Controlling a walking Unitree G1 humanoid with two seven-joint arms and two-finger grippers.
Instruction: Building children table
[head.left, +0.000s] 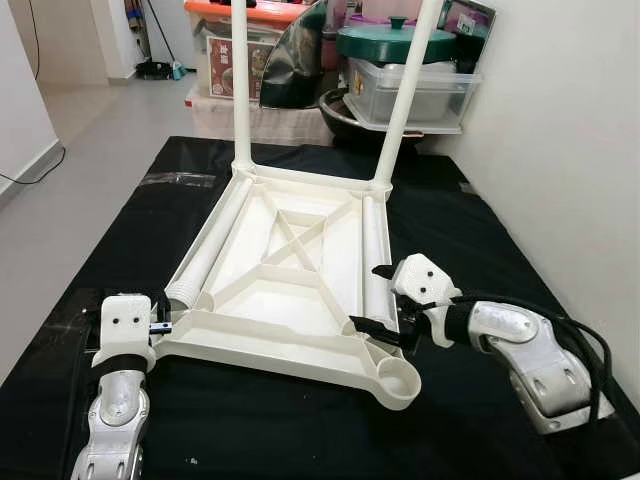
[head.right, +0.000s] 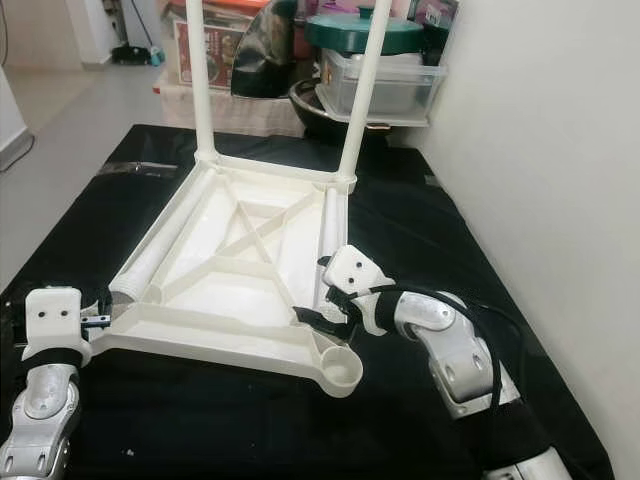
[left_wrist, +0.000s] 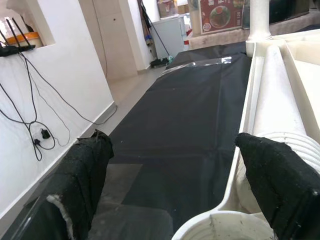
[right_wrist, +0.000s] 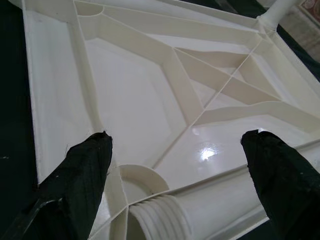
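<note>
While the black plastic floor sheet (head.left: 300, 420) carries everything, the largest piece on it is the upside-down white plastic children's tabletop (head.left: 290, 270), ribbed underside up, with two white legs already standing in its far corner sockets (head.left: 240, 90) (head.left: 405, 95). Two more white tubular legs lie loose inside the tray, one along the left rim (head.left: 205, 250) and one along the right rim (head.left: 372, 255), each with its threaded end toward the near edge. The empty round socket at the near right corner (head.left: 398, 378) is open and waiting; the near left one sits just beside the left gripper (head.left: 165, 325).

The right gripper (head.left: 378, 300) hovers over the right leg's threaded end, its fingers (right_wrist: 80, 180) spread wide along the length of the tube. The left gripper likewise has its fingers (left_wrist: 277, 180) spread, one by the left leg's ribbed end, nothing pinched.

To do this step well, I would close the right fingers squarely across the tube, clear of the threads, lift it, tip it upright, and centre it over the near right socket before twisting. The left gripper could brace the tabletop rim so it does not slide on the slick sheet.
</note>
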